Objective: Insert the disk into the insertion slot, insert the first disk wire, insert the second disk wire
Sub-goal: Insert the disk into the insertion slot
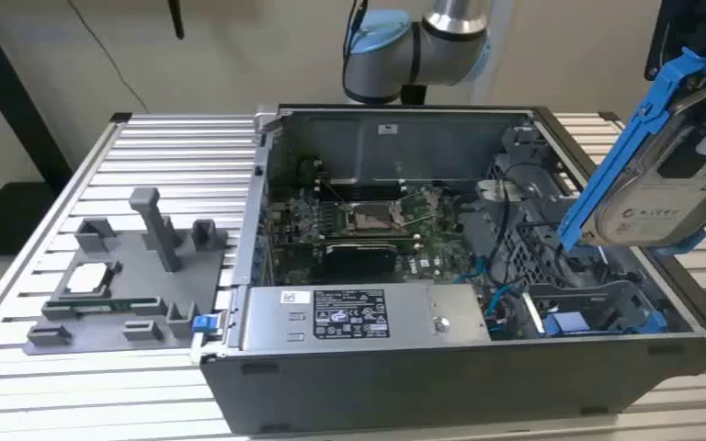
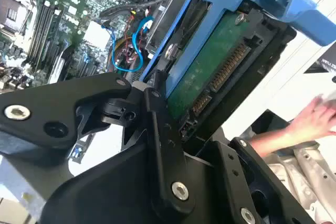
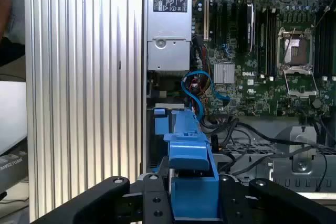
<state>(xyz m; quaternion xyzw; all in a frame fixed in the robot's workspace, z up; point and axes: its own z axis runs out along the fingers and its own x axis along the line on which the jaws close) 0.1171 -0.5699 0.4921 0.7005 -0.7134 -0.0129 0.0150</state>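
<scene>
Pincer (image 3: 191, 182) clamped on the disk (image 1: 666, 197), raised over the open computer case (image 1: 366, 377).

The arm (image 1: 421, 41) reaches across from the case's far side. The disk, gripped at its blue carrier, hangs steeply tilted on edge. Below the pincer sits the insertion slot (image 1: 592, 299). The case stands on a slatted metal table (image 1: 84, 377). A person's hand (image 2: 315, 119) shows beside the pincer.

A slatted metal tabletop (image 1: 34, 386) carries an open computer case (image 1: 451, 386) and, to the exterior view's left, a grey fixture (image 1: 169, 276).
</scene>
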